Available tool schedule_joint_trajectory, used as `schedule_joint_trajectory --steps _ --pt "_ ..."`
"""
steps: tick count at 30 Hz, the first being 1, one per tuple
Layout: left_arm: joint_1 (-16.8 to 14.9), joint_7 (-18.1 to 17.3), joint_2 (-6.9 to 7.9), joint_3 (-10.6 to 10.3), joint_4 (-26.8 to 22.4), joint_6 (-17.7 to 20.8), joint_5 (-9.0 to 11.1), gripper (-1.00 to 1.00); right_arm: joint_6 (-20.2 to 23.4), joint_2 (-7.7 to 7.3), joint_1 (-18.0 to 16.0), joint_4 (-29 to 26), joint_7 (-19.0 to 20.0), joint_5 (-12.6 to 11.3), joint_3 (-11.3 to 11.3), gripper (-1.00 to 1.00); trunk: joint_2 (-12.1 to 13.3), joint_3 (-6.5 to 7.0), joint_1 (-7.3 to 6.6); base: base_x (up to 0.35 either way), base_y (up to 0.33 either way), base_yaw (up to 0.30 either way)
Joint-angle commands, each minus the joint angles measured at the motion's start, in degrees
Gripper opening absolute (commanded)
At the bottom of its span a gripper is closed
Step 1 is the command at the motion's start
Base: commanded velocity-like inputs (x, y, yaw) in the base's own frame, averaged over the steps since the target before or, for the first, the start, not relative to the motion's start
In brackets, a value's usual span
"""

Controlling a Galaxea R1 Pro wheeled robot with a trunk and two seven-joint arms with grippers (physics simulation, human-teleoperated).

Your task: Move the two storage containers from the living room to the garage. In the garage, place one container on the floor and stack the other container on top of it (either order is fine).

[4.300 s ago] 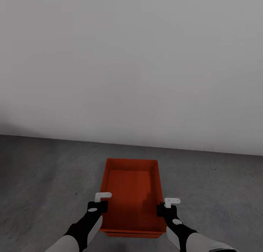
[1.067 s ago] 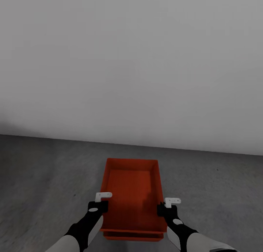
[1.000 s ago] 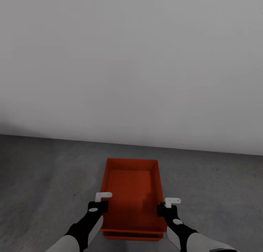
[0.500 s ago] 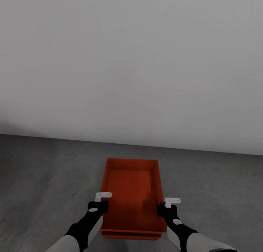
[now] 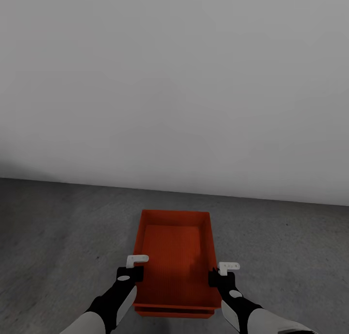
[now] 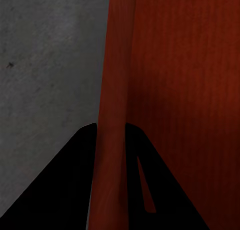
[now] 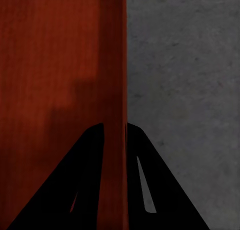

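We hold upper container (image 5: 175, 256) by both side walls: left gripper (image 6: 111, 135) clamped on left wall, right gripper (image 7: 115, 132) on right. Lower container (image 5: 174, 313) peeks beneath, on garage floor (image 5: 58, 237). Seating unclear, probably nested. Uneven release could skew stack.

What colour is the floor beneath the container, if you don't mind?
Dark grey, faintly speckled floor under the orange-red container; the head view shows it best.

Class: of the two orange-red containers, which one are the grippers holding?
The upper container: both grippers clamp its side walls. The lower container shows as an edge beneath it.
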Motion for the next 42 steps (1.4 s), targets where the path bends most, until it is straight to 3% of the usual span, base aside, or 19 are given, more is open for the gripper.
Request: schedule_joint_trajectory --steps 1,27,35,42 --pt "0.0 1.8 0.23 2.8 0.0 0.4 0.7 -1.0 -2.2 -0.51 0.0 -0.1 0.1 -0.8 -2.0 -1.0 0.0 -0.04 -0.01 0.0 0.0 0.0" --pt "0.0 1.8 0.11 2.7 0.0 0.4 0.7 -1.0 -2.2 -0.53 0.0 -0.1 0.1 -0.8 -2.0 -1.0 0.0 -0.04 -0.01 0.0 0.0 0.0" --pt "0.0 1.8 0.16 2.7 0.0 0.4 0.7 -1.0 -2.2 -0.51 0.0 -0.1 0.1 -0.8 -2.0 -1.0 -3.2 -1.48 1.75 0.0 0.0 0.0" --pt "0.0 1.8 0.18 2.7 0.0 0.4 0.7 -1.0 -2.2 -0.51 0.0 -0.1 0.1 -0.8 -2.0 -1.0 -3.2 -1.48 1.75 0.0 0.0 0.0"
